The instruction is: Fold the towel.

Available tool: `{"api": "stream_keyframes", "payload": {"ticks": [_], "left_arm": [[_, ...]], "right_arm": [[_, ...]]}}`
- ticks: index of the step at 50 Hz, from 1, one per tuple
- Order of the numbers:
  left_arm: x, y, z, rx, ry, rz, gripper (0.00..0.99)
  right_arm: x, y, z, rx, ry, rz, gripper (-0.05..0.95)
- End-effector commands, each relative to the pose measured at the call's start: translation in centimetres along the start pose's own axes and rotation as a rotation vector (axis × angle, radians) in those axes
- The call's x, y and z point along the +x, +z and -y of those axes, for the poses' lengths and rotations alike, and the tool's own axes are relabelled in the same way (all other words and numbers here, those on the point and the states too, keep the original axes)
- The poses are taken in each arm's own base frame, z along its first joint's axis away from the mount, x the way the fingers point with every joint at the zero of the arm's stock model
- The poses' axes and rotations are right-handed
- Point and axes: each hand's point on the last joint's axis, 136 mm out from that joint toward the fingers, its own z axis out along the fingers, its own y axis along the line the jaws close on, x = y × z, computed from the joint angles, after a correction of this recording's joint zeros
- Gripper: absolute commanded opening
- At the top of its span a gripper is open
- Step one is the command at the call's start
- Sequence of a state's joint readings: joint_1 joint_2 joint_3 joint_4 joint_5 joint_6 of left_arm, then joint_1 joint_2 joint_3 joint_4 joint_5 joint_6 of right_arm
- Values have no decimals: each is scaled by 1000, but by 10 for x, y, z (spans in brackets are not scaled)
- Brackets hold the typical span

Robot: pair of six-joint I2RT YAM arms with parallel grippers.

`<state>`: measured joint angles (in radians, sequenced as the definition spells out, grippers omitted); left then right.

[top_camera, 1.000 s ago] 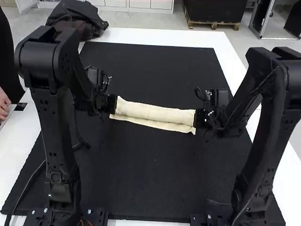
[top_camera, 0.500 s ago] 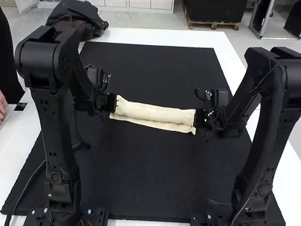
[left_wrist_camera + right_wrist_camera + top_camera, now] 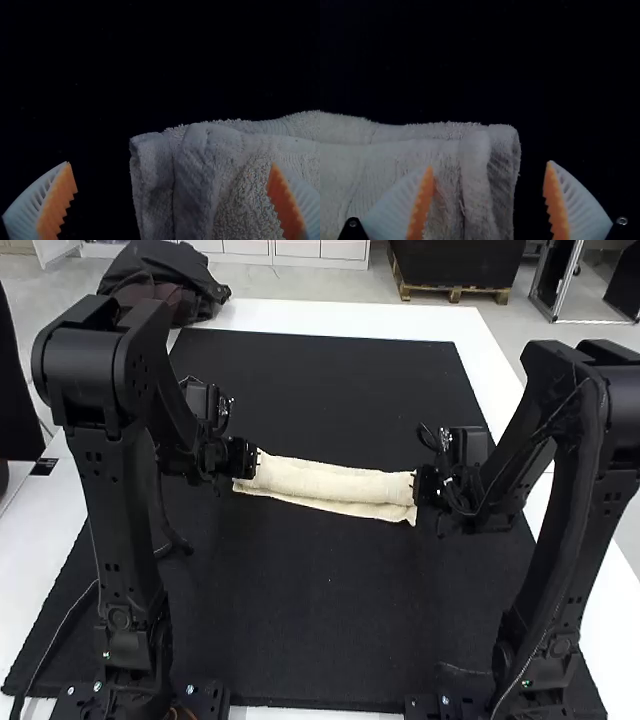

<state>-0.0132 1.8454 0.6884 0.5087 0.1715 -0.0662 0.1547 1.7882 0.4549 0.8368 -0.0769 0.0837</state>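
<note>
The towel (image 3: 330,483) was located between the two grippers. It was folded into a long, narrow strip of several layers, with one short end at each gripper. A second, thinner band was visible along the strip's side toward the arm bases.

The left gripper (image 3: 250,461) was positioned at the towel end nearest to it. Its fingers were spread wide. In the left wrist view, the towel's end edge ran between the orange pads (image 3: 56,205); one finger was over the fabric and the other was beyond the edge.

The right gripper (image 3: 415,488) was positioned at the opposite towel end. Its fingers were likewise spread. In the right wrist view, one finger overlapped the towel and the other was outside its end edge. A rounded fold lay between them. Neither gripper was clamped on the fabric.

The black mat (image 3: 320,610) extended beneath the towel and both grippers. The white table (image 3: 340,317) bordered the mat, well apart from the grippers.
</note>
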Motion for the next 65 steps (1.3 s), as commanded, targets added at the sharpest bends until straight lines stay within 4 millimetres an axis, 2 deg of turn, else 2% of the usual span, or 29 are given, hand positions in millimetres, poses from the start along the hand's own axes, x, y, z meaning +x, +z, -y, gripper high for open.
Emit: {"api": "stream_keyframes", "payload": {"ticks": [1, 5, 8, 17, 28, 36, 41, 48, 65], "left_arm": [[-14, -1, -8, -27, -15, 36, 907], [-25, -4, -12, -35, -32, 59, 910], [-34, -8, -13, -38, -33, 77, 910], [-67, -23, -14, -49, -40, 152, 915], [-111, -55, -13, -65, -41, 269, 913], [-129, -77, -11, -69, -58, 327, 913], [-133, -89, -10, -68, -74, 352, 915], [-141, -110, -9, -66, -92, 403, 930], [-156, -168, -9, -129, -89, 579, 930]], "right_arm": [[-14, 0, 4, 17, 41, 34, 700], [-16, -1, 2, 13, 47, 27, 846], [-18, -2, 2, 13, 50, 24, 905], [-34, -4, -2, 1, 102, 27, 910], [-61, -14, -26, -133, 263, -43, 911], [-65, -19, -27, -196, 381, -93, 910], [-61, -21, -19, -192, 413, -100, 910], [-46, -22, -9, -188, 443, -132, 910], [-5, -20, -6, -182, 458, -215, 911]]}}
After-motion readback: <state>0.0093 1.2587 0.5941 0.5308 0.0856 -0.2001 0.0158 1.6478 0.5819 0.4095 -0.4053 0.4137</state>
